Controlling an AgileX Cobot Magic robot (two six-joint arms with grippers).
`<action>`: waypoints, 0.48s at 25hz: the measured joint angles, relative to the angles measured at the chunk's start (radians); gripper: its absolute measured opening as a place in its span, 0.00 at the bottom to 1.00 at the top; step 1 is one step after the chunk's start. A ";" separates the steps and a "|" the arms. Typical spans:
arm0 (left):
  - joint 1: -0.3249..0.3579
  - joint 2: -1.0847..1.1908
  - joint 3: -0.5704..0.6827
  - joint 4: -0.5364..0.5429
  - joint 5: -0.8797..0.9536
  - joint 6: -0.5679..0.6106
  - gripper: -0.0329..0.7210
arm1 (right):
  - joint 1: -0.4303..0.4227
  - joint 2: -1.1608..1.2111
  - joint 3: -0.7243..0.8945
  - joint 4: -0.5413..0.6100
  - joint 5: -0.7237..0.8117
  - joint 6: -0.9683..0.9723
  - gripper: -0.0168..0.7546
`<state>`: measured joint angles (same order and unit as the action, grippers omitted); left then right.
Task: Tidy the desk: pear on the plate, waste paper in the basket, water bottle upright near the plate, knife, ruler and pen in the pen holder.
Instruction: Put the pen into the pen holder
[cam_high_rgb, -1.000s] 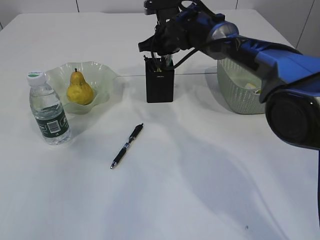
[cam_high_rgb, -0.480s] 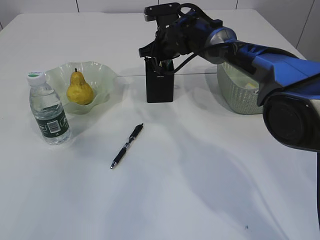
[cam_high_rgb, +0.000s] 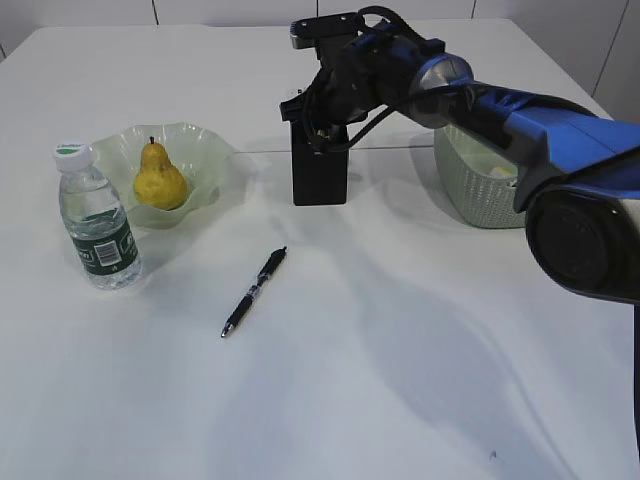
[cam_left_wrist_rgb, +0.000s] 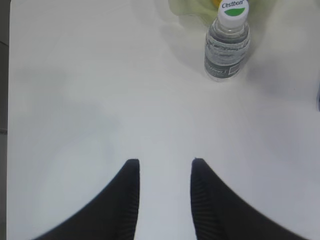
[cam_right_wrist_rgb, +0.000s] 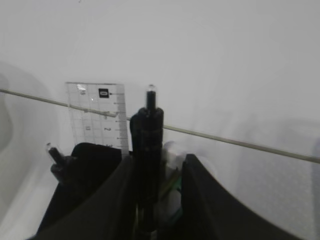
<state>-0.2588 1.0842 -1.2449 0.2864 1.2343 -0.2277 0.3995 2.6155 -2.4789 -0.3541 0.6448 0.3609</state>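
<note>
The black pen holder (cam_high_rgb: 320, 175) stands at the back centre. My right gripper (cam_high_rgb: 318, 125) hangs right over its mouth. In the right wrist view the jaws (cam_right_wrist_rgb: 157, 162) are apart around a black pen (cam_right_wrist_rgb: 148, 150) that stands in the holder against the left finger, with a gap to the right finger. A clear ruler (cam_right_wrist_rgb: 97, 117) and a white-green object also stand in the holder. Another black pen (cam_high_rgb: 254, 291) lies on the table. The pear (cam_high_rgb: 159, 178) sits on the green plate (cam_high_rgb: 205, 150). The water bottle (cam_high_rgb: 97, 220) (cam_left_wrist_rgb: 226, 42) stands upright beside the plate. My left gripper (cam_left_wrist_rgb: 162, 162) is open and empty above bare table.
A pale green basket (cam_high_rgb: 480, 185) stands to the right of the pen holder, with something light inside it. A seam in the tabletop runs behind the holder. The blue right arm (cam_high_rgb: 520, 105) stretches across the back right.
The right gripper has shifted slightly above the pen holder's mouth. The pen on the table, the pear, the bottle and the basket have not moved.
</note>
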 joint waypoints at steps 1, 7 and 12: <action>0.000 0.000 0.000 0.000 0.000 0.000 0.36 | 0.000 0.000 0.000 0.003 0.005 0.000 0.36; 0.000 0.000 0.000 0.000 0.004 0.000 0.36 | 0.000 0.000 -0.052 0.028 0.075 0.002 0.36; 0.000 0.000 0.000 0.000 0.005 0.000 0.36 | 0.000 0.000 -0.120 0.032 0.150 0.018 0.36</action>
<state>-0.2588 1.0842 -1.2449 0.2864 1.2395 -0.2277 0.3995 2.6155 -2.5994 -0.3222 0.7953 0.3790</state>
